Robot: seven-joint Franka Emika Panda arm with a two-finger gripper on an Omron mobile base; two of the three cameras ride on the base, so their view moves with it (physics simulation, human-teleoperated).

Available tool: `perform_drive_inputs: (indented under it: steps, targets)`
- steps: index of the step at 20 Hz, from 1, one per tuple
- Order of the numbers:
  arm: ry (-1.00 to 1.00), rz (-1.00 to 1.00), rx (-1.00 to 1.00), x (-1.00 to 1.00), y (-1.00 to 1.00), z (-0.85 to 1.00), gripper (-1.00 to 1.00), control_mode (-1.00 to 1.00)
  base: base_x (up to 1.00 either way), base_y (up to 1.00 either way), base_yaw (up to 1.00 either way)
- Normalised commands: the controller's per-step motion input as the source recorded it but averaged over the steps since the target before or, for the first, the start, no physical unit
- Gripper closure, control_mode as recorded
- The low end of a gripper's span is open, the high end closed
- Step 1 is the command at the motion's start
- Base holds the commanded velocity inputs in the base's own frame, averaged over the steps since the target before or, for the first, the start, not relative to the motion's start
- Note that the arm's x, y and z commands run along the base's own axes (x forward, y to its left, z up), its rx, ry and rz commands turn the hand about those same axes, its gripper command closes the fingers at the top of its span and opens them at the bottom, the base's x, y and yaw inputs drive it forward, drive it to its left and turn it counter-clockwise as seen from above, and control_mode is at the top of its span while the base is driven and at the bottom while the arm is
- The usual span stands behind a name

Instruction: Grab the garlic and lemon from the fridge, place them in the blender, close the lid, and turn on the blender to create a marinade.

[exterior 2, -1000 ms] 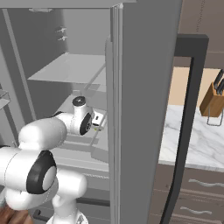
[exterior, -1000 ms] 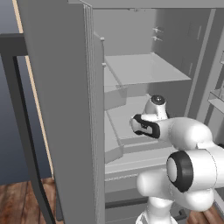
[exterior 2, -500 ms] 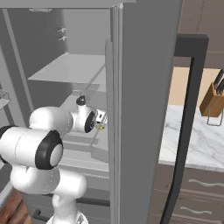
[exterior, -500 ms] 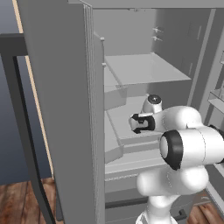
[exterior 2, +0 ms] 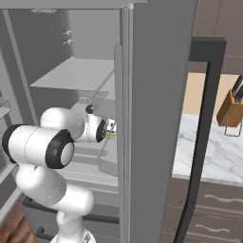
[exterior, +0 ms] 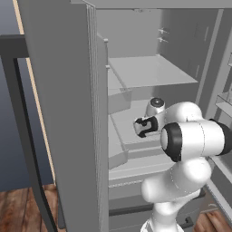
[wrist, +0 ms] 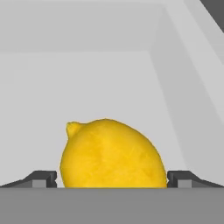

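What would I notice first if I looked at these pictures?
The bright yellow lemon jumps out in the hand view, sitting on a grey fridge shelf between the two dark tips of the open gripper. From the base views you would spot the big white robot arm reaching into the tall grey fridge, whose door stands open. To the right of the fridge, a knife block sits on a marble counter.

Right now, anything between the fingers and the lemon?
Nothing visible. In the hand view the lemon sits on the fridge shelf squarely between the open fingers, one on each side, no other object in the gap.
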Motion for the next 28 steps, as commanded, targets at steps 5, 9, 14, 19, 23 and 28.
perform_drive_inputs:
  steps: [5,9,14,19,23,28]
  targets:
    - [0.00,0.00,0.00,0.03,-0.04,-0.22,-1.00,-1.00,0.00,0.00,0.00]
    - [0.00,0.00,-0.01,0.06,-0.01,-0.28,1.00,-1.00,0.00,0.00,0.00]
    - [0.00,0.00,0.00,-0.18,0.00,0.00,1.00,-1.00,0.00,0.00,0.00]
    - [-0.12,0.03,0.00,-0.96,0.00,0.00,1.00,-1.00,0.00,0.00,0.00]
    - [-0.30,0.02,0.00,-1.00,0.00,0.36,1.00,-1.00,0.00,0.00,0.00]
    - [-0.28,0.01,0.00,-1.00,0.13,0.92,1.00,-1.00,0.00,0.00,0.00]
